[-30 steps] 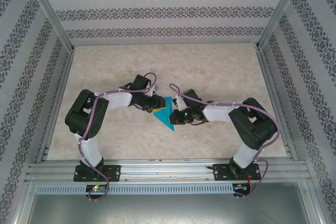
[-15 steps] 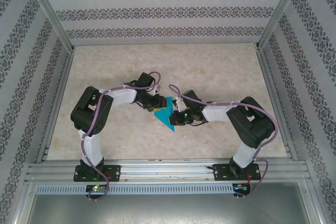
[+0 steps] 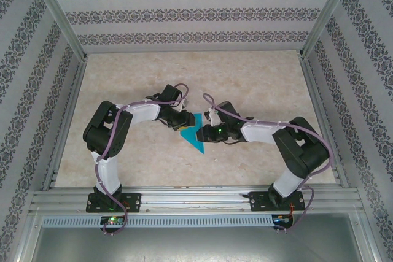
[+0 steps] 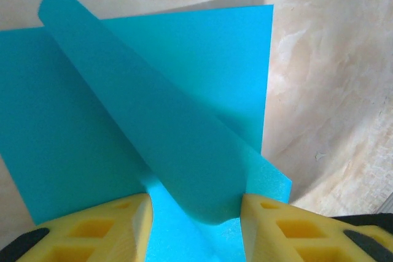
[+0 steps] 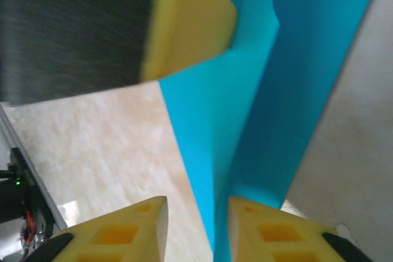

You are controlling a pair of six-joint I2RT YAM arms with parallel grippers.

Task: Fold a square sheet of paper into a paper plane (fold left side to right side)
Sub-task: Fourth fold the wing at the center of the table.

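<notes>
While both apart, left end effector [image 4: 195, 205] and right end effector [image 5: 196, 210] astride creased paper [image 3: 194, 140] on table [image 3: 252, 84].

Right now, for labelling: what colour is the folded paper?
Teal-blue paper, best seen in the left wrist view.

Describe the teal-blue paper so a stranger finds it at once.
Look at the middle of the beige marbled table, between the left pincer and the right pincer. There sits the thin teal-blue paper sheet, partly folded to a point; nothing else is teal-blue.
</notes>
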